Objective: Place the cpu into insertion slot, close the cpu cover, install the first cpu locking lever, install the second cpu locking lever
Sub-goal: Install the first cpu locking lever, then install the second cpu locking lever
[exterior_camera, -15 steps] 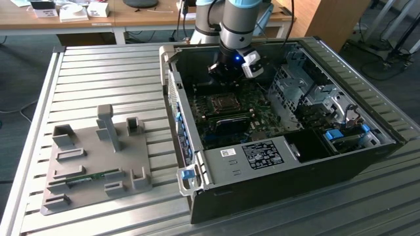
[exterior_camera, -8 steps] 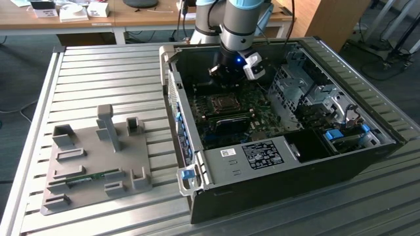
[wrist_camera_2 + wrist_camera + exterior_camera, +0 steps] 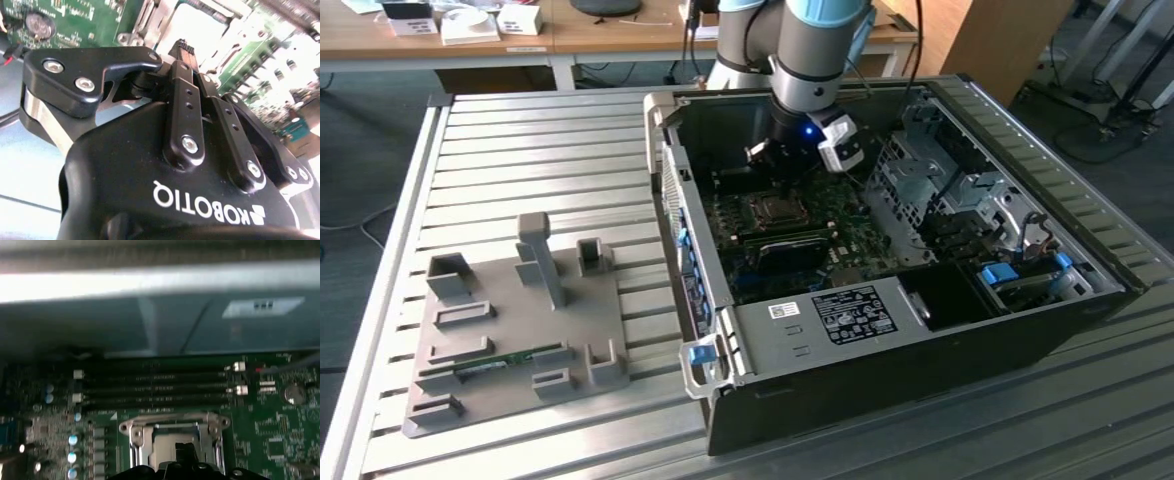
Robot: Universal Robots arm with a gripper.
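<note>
My gripper hangs inside the open computer case, just above the insertion slot on the green motherboard. In the second wrist view the fingertips meet, shut, with nothing visible between them. In the first wrist view the gripper sits over the near edge of the socket. The cpu cover, a silvery frame, appears to lie flat over the socket. A pale grey surface shows in its window; I cannot tell whether it is the cpu.
The black case stands on a slatted metal table. Long black memory slots run beyond the socket, near a coin battery. A metal drive cage fills the case's right side. A grey fixture tray lies left.
</note>
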